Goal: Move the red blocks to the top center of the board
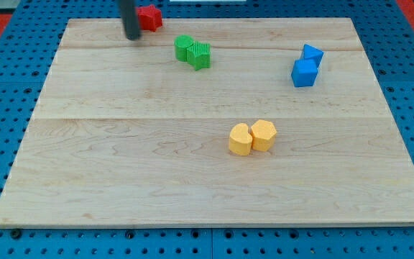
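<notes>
A red block [150,16], star-like in shape, lies at the board's top edge, left of centre. Only one red block shows; the rod may hide part of it. My tip [132,37] rests on the board just left of and below the red block, close to it or touching it. Two green blocks [193,52] sit together right of and below the red block.
Two blue blocks [306,66] sit touching at the view's upper right. Two yellow blocks [252,137] sit side by side right of the board's centre. The wooden board [121,165] lies on a blue pegboard table.
</notes>
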{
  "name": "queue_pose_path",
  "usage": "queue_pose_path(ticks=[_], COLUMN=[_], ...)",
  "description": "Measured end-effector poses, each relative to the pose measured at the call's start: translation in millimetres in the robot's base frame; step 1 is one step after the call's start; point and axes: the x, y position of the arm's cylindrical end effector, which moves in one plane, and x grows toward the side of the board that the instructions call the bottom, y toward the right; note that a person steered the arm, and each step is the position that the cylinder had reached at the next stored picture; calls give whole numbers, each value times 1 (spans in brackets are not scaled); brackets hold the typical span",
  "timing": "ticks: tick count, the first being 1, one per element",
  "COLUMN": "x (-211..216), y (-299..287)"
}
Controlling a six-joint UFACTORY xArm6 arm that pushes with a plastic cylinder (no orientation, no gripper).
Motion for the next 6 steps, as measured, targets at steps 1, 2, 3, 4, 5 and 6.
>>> queue_pose_path(ticks=[1, 2, 3, 4, 5, 6], x=[0, -22, -73, -74, -74, -70], y=[-44, -123, -124, -124, -101, 17])
